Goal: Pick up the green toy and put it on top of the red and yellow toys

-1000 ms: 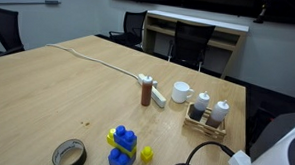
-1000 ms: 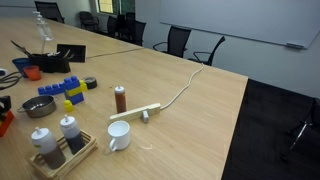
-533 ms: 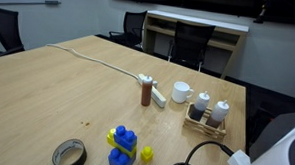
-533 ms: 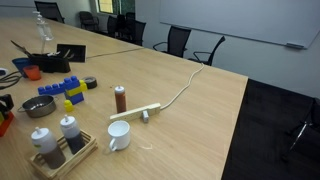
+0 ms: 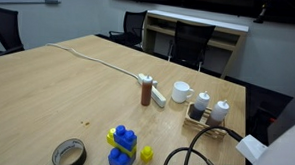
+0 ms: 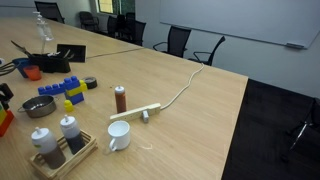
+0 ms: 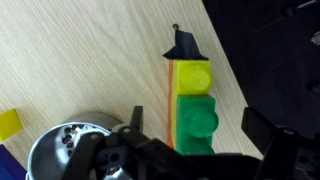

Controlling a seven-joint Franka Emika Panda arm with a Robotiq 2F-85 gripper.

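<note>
In the wrist view the green toy [image 7: 197,120] lies studs-up directly below a yellow block [image 7: 194,75]. A red-orange layer [image 7: 170,100] shows along the left side of both. My gripper [image 7: 196,120] is open and straddles the green toy, with one dark finger [image 7: 134,122] to its left and the other finger [image 7: 262,128] to its right. Wood shows in the gap on each side. In an exterior view only a red corner [image 6: 4,121] and a dark bit of the gripper [image 6: 4,92] show at the left edge.
A metal bowl [image 7: 58,152] [image 6: 38,106] sits close beside the stack. A blue-and-yellow block stack [image 5: 123,146] [image 6: 62,90], a tape roll [image 5: 69,154], a brown bottle [image 5: 146,92], a white mug [image 5: 180,92], a condiment rack [image 5: 208,113] and a power strip [image 5: 152,90] are on the table. The table edge runs just right of the blocks.
The robot's white body and black cable have shifted at the lower right of an exterior view. The dark gripper part at the left edge now sits a little higher.
</note>
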